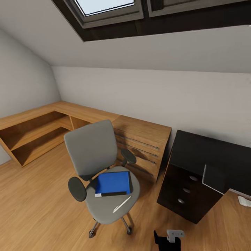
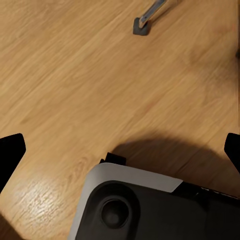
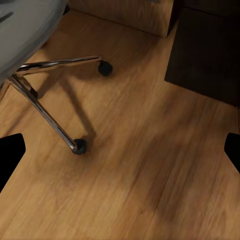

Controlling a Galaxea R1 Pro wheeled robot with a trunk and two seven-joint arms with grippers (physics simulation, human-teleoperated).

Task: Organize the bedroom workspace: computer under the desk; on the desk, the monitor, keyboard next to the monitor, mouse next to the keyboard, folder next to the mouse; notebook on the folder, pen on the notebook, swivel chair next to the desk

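Here, my left gripper (image 2: 120,150) and my right gripper (image 3: 120,150) both hang with fingers spread wide, holding nothing, over the wooden floor (image 1: 31,209). Under my left one I see my own base (image 2: 150,210). Just ahead, the swivel chair (image 1: 94,153) stands on its chrome legs (image 3: 45,112), apart from the desk (image 1: 202,164). On its seat lies the folder (image 1: 113,183), with the pen (image 1: 122,204) beside it nearer the front edge. The notebook lies at the desk's near edge. Behind the chair stand a light wooden dresser (image 1: 143,139) and low open shelves (image 1: 35,134), beneath a sloped ceiling with a skylight (image 1: 104,7).
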